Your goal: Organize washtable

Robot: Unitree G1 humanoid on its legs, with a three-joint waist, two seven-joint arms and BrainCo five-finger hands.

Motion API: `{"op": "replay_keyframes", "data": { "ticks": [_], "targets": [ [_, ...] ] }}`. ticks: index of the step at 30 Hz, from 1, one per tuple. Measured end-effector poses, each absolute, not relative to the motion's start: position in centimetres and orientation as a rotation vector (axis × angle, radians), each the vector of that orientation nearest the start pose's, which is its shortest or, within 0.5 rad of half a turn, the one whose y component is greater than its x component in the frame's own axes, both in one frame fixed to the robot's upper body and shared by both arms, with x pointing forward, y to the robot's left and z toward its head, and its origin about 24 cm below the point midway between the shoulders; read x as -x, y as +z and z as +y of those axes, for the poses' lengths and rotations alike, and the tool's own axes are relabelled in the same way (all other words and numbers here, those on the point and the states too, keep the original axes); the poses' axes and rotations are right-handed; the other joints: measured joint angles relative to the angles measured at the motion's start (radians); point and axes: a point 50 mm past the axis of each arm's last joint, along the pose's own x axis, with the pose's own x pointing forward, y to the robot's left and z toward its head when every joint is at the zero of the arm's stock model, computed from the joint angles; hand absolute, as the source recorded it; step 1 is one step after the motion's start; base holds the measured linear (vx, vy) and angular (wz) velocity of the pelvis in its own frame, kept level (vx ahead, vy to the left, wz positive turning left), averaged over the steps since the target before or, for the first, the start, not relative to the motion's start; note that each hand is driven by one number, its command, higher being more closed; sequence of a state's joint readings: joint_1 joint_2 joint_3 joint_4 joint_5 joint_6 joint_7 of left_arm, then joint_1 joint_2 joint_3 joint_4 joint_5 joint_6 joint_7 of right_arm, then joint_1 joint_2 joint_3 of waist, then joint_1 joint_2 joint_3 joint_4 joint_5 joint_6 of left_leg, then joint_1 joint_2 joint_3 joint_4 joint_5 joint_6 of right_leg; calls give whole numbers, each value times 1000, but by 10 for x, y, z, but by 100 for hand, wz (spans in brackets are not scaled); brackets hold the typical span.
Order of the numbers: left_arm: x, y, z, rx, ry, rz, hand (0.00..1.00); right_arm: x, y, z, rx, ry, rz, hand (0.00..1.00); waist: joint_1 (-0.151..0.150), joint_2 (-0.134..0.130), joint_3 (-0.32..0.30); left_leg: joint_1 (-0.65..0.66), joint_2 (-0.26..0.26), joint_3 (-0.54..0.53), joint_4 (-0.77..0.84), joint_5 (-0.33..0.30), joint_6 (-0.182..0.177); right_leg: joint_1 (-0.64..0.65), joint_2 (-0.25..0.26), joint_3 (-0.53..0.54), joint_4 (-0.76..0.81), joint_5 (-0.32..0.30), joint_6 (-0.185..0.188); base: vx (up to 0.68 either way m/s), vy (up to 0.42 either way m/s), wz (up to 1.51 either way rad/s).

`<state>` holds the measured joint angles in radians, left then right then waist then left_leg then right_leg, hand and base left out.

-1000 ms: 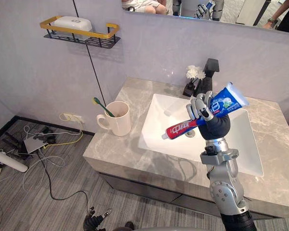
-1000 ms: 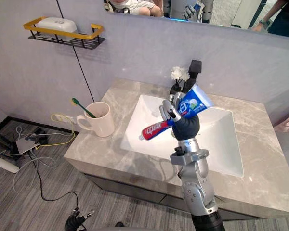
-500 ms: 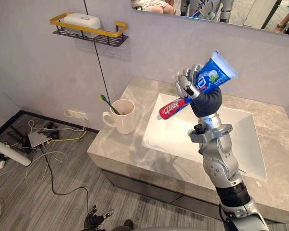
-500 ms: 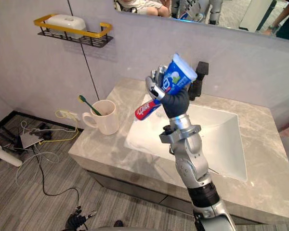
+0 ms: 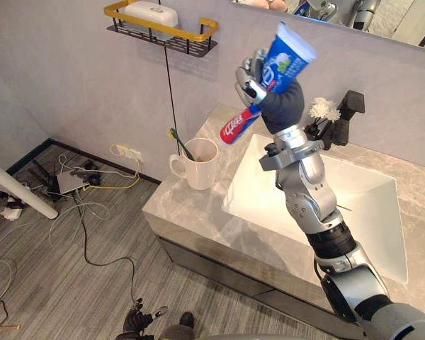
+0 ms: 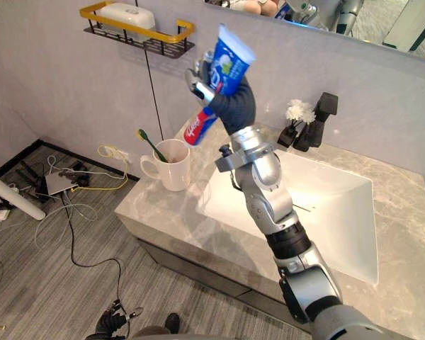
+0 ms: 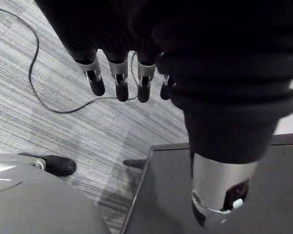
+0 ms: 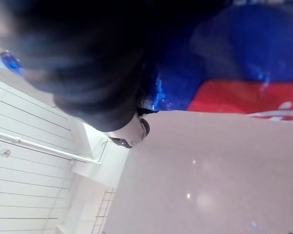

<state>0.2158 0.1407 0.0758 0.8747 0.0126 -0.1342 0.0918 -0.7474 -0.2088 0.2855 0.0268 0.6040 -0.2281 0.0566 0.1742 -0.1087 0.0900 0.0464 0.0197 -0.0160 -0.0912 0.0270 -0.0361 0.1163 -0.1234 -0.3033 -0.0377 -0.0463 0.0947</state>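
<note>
Right hand (image 5: 251,79) grips the tube (image 5: 284,57), held high, cap angled down towards the mug (image 5: 199,168) with its toothbrush (image 5: 178,141). Carrying step, I'd say; next, lower it cap-first into the mug. Left hand (image 7: 119,77) hangs relaxed, empty.

Soft, even indoor light fills the washroom, the white sink (image 5: 372,205) at 4 o'clock its brightest patch, with a mild sheen on the marble desk (image 5: 188,209). The mug (image 5: 198,164) and the wall shelf (image 5: 163,27) at 11 o'clock cast only faint, soft-edged shadows. The glossy toothpaste tube (image 5: 287,49), clasped in the right hand (image 5: 282,108) at 12 o'clock, catches the light. Seen close, that hand's cover goes near black above small glints on a pale surface (image 8: 210,185); the left hand (image 7: 185,48), fingers hanging straight, is equally dark over an evenly lit floor (image 7: 39,122).
</note>
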Motion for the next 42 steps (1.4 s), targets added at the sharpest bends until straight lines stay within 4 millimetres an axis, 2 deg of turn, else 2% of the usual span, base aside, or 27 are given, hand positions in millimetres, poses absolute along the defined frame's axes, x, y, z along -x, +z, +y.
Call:
{"op": "replay_keyframes", "data": {
  "ticks": [7, 10, 14, 19, 32, 37, 42],
  "targets": [
    [-86, -144, 225, -162, 247, 941, 0, -316, 272, -61, -283, 617, -786, 100, 10, -10, 17, -11, 0, -10, 0, 0, 0, -5, -2, -10, -1, 0, 0, -17, -6, 4],
    [-86, -144, 226, -164, 244, 941, 0, -322, 273, -60, -271, 608, -770, 100, 12, -10, 17, -20, 0, -9, 1, 1, 0, -14, -2, -10, 0, 0, 0, 0, 0, 0],
    [-88, -144, 225, -178, 227, 938, 0, -332, 265, -62, -260, 584, -720, 100, 24, -10, 20, -21, 0, -9, 1, 1, 0, -15, -1, -11, -1, 0, 0, 0, 0, 0],
    [-89, -143, 225, -182, 222, 936, 0, -332, 265, -60, -256, 589, -713, 100, 35, -11, 28, -22, 1, -10, 1, 1, 0, -15, -1, -13, -1, 0, 0, 0, 0, 0],
    [-89, -143, 225, -187, 219, 936, 0, -336, 251, -47, -227, 623, -634, 100, 36, -10, 49, -23, 4, -9, 2, 0, 0, -16, -1, -12, 0, 0, 0, -23, -6, 0],
    [-89, -143, 225, -193, 213, 933, 0, -343, 239, -44, -216, 615, -572, 100, 38, -9, 53, -24, 4, -9, 2, 0, 0, -16, -1, -12, 0, 0, 0, 0, 0, 0],
    [-93, -141, 224, -205, 208, 917, 0, -342, 237, -41, -220, 624, -565, 100, 38, -6, 76, -24, 5, -9, 4, 0, 0, -16, 0, -10, 0, 0, 0, 0, 0, 0]
  ]
}}
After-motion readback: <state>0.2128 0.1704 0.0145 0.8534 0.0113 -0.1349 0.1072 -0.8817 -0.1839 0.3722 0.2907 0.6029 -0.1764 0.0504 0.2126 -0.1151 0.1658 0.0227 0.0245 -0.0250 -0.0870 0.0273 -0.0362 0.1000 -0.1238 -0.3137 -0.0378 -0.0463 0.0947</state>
